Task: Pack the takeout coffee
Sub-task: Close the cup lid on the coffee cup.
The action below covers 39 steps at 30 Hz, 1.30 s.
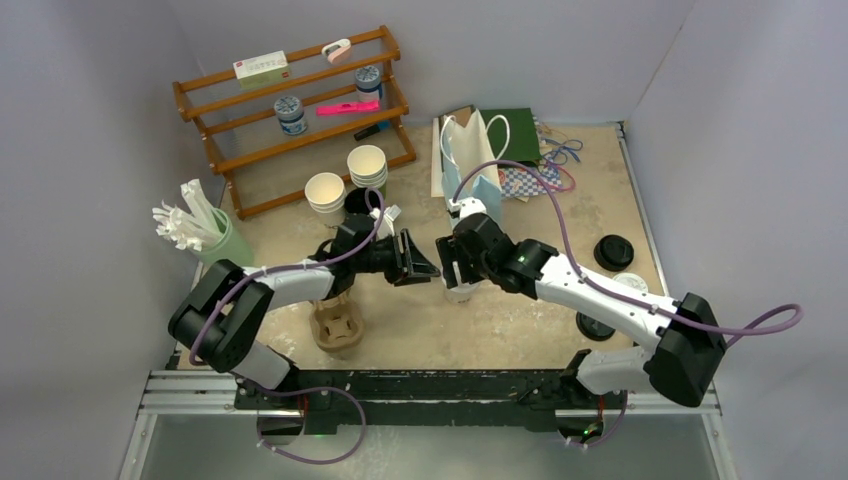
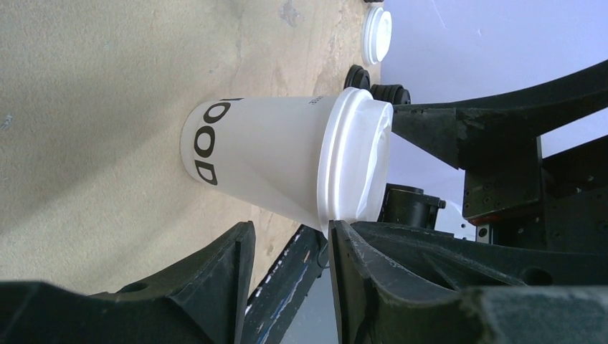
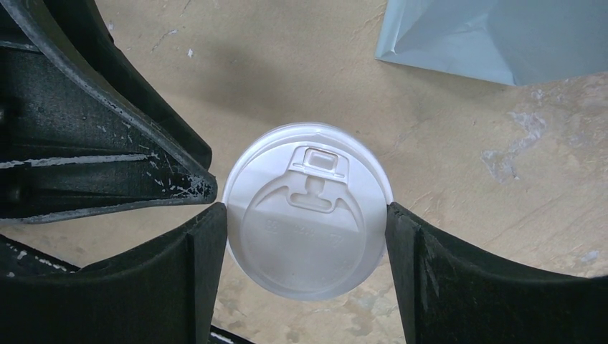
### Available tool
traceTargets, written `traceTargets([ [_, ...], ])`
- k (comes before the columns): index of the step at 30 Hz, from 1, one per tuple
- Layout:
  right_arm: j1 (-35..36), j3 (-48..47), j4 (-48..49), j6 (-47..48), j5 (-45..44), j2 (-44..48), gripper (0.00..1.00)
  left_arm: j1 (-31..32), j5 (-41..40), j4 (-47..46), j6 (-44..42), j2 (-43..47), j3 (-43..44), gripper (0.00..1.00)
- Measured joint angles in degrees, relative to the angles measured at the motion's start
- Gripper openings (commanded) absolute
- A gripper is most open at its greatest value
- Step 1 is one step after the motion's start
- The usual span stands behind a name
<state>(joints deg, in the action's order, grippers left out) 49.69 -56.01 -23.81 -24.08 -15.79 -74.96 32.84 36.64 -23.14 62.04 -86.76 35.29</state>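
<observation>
The cream-white cup (image 2: 258,154) with a white snap-on lid (image 3: 307,215) stands upright on the table, mid-table in the top view (image 1: 460,293). My right gripper (image 3: 305,211) is above it, and its two fingers press on opposite sides of the lid rim. My left gripper (image 2: 290,226) is open and empty just left of the cup, level with it, with one fingertip (image 2: 337,228) at the lid's edge. In the top view the two grippers (image 1: 415,262) (image 1: 458,272) face each other. A black cup (image 1: 357,200) seems to stand behind my left arm, mostly hidden.
The brown pulp carrier (image 1: 337,326) sits near the left arm's base. Stacked lidless cream cups (image 1: 367,165) and a wooden rack (image 1: 290,110) stand behind. A pale blue bag (image 1: 475,160) stands behind the cup. Loose black lids (image 1: 613,252) and a white lid (image 1: 630,283) lie right.
</observation>
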Motion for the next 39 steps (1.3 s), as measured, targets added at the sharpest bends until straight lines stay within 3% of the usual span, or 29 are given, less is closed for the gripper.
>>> traceTargets([
  [22,1.38,-0.44,0.59,-0.11,-2.89,-1.53,0.75,0.22,-1.11,-2.25,1.42,-1.79,0.04,0.43],
  [39,4.2,4.24,5.27,-2.14,-7.78,0.37,0.75,1.05,-1.55,8.09,-3.13,-2.21,5.44,0.41],
])
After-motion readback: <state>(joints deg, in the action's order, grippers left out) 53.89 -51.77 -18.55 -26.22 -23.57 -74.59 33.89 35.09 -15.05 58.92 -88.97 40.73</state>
